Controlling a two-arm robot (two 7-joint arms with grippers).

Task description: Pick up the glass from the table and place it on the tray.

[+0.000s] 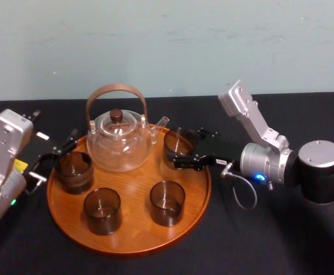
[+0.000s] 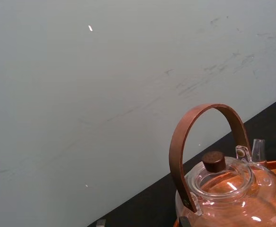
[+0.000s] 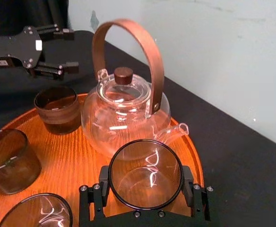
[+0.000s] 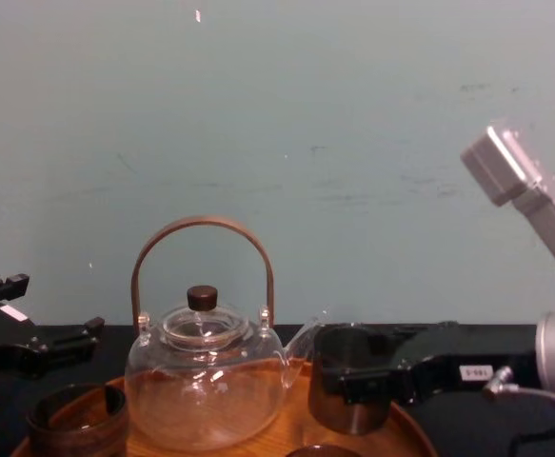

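Observation:
The glass (image 1: 177, 146) is a smoky brown tumbler standing upright at the right rear of the round wooden tray (image 1: 132, 229), beside the teapot's spout. My right gripper (image 1: 177, 149) reaches in from the right, its black fingers (image 3: 190, 189) pressed against both sides of the glass (image 3: 146, 163). From the chest view I cannot tell whether the base of the glass (image 4: 348, 367) touches the tray (image 4: 287, 433). My left gripper (image 1: 55, 157) hovers open at the tray's left edge, over the black table (image 1: 270, 240), with nothing in it.
A glass teapot (image 1: 119, 140) with a brown hoop handle stands at the tray's rear centre. Three more brown glasses sit on the tray: left (image 1: 74, 171), front left (image 1: 102, 210) and front right (image 1: 167, 202). A pale wall stands behind the table.

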